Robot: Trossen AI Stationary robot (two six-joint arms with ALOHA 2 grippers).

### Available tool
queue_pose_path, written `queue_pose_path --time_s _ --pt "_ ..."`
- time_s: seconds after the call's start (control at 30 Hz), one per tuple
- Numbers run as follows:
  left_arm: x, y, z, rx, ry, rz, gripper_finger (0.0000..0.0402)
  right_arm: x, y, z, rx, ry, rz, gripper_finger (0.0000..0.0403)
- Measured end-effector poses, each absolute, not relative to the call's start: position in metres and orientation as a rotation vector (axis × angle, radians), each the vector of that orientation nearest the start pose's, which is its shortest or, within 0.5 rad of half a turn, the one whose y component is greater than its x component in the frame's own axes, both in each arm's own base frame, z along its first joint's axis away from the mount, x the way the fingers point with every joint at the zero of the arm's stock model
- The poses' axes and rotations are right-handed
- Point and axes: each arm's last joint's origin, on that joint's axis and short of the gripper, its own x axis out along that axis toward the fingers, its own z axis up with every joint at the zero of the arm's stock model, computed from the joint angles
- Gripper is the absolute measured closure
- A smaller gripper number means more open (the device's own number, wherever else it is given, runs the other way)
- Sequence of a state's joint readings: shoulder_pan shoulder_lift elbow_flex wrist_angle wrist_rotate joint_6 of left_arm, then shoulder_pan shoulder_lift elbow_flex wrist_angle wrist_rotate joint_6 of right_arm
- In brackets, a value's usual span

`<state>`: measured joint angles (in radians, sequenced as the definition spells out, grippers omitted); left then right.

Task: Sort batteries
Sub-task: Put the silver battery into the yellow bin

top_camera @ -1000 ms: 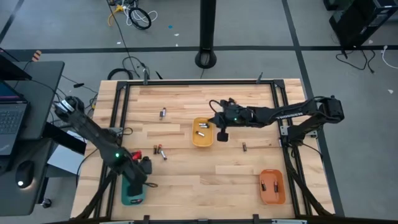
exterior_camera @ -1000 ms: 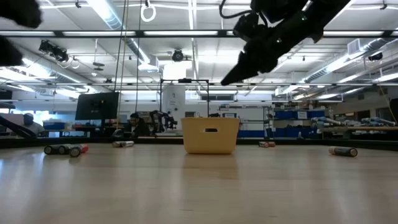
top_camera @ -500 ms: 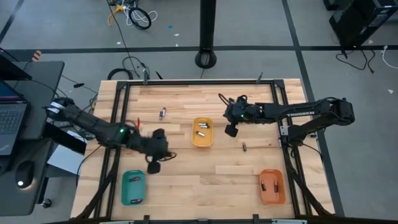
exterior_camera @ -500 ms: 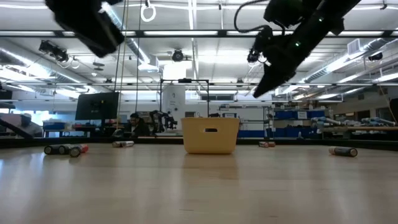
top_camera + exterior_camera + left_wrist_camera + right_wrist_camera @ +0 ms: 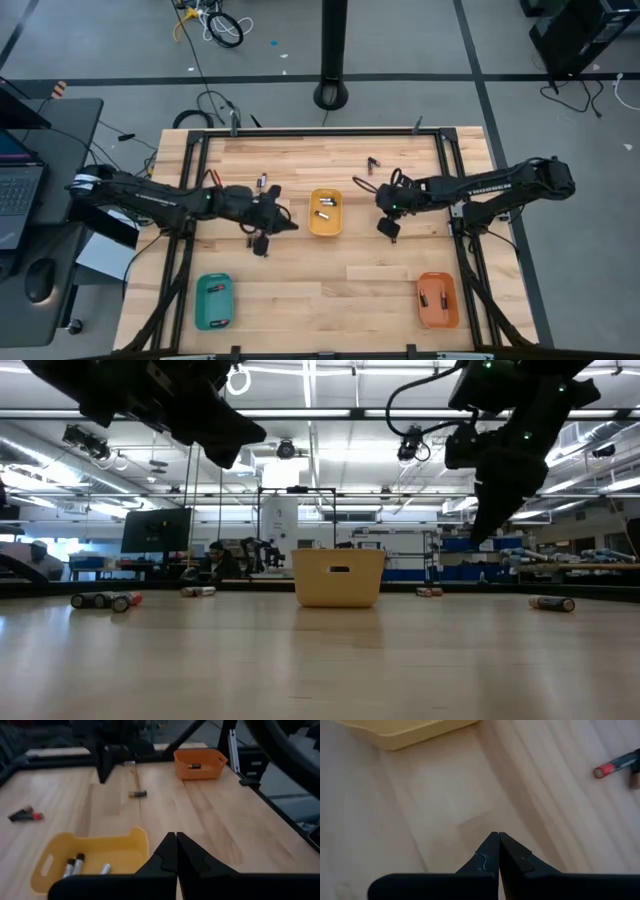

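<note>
Small dark batteries with reddish ends lie loose on the wooden table: two (image 5: 263, 181) toward the far left, two (image 5: 372, 162) near the far edge, one (image 5: 615, 768) ahead of my right gripper. Others lie in the yellow tray (image 5: 325, 228) and the orange tray (image 5: 437, 314). My left gripper (image 5: 262, 245) hovers left of the yellow tray, shut and holding nothing (image 5: 176, 840). My right gripper (image 5: 389, 229) hovers right of that tray, above bare wood, shut and holding nothing (image 5: 498, 837). In the low view both grippers (image 5: 225, 445) (image 5: 488, 525) hang well above the table.
A teal tray (image 5: 213, 300) stands near the table's near left corner, the orange tray near the near right corner. A black frame (image 5: 190, 200) borders the table. Bare wood lies between the yellow tray and the near edge. Several batteries (image 5: 105, 600) lie at the left in the low view.
My left gripper has swung up from above the teal tray and moved toward the far edge and right, to just left of the yellow tray. My right gripper has moved from the yellow tray's right side farther right and slightly toward the near edge.
</note>
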<state>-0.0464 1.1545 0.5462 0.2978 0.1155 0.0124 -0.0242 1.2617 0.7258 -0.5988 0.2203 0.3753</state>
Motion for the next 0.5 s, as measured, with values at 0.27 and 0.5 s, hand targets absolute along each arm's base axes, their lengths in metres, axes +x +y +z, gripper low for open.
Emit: queue_pose_path --time_s 0.27,0.5 --pt "0.230 0.019 0.201 -0.138 0.401 -0.052 0.0399 0.228 0.004 0.198 0.262 0.992 -0.381 0.0382" --pt "0.215 0.065 0.200 -0.275 0.680 0.436 0.0399 0.232 0.012 0.201 0.231 0.914 -0.422 0.0388"
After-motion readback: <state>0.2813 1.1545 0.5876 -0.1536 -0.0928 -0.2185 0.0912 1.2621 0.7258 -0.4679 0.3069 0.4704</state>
